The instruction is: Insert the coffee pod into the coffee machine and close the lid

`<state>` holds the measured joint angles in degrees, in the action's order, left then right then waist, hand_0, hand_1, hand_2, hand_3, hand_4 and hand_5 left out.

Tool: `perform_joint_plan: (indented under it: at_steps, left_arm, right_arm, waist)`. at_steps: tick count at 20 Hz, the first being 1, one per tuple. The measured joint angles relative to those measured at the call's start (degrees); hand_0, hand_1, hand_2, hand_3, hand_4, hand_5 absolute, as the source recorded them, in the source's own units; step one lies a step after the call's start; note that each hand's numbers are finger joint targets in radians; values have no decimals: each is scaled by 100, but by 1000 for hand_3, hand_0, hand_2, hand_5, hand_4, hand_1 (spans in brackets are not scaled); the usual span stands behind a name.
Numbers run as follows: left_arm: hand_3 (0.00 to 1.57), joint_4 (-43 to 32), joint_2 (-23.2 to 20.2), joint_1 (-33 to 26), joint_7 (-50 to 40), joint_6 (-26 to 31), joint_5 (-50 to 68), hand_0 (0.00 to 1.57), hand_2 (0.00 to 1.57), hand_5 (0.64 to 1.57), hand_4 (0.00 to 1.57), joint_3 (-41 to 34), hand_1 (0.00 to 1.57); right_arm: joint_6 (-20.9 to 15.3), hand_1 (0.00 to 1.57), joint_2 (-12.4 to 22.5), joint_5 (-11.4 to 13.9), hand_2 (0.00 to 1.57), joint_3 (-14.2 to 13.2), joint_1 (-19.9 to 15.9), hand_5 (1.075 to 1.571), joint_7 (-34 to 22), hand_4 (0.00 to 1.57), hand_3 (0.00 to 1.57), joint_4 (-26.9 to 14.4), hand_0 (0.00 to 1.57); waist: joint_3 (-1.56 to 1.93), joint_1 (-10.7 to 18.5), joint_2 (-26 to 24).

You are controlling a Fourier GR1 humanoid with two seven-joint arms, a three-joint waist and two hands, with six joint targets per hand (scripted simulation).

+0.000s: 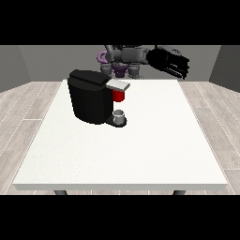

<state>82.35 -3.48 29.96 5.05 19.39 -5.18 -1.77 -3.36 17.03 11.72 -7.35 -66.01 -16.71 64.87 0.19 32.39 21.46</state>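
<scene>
Your black hand at the view's right (174, 63) hangs raised above the large white table (140, 150), fingers straight and released. A small grey thing (119, 114) sits at the foot of the black box-shaped coffee machine (89, 101).

Grey robot (125, 57) torso with purple parts and a ridged black robot hand (171, 63)

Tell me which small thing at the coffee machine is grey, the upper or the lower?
The lower one: a grey thing on the machine's base, under the red thing.

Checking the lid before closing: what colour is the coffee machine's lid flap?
Light grey, on the black coffee machine; the lid flap shows best in the front view.
</scene>
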Motion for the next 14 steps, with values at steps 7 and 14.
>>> perform_joint_plan:
  at_steps: [7,14]
  left_arm:
    - [0,97,0,-260,13,-20,-32,0,0,1571,266,41,0]
    - [0,-15,-5,-883,87,-144,8,0,0,1571,266,-123,0]
  right_arm:
    - [80,0,-374,-113,0,111,-113,1571,577,0,0,-355,0]
    - [148,0,-1144,-195,0,566,508,1571,1328,259,0,-232,0]
  waist:
    - [-17,-279,-207]
    - [-19,-889,-778]
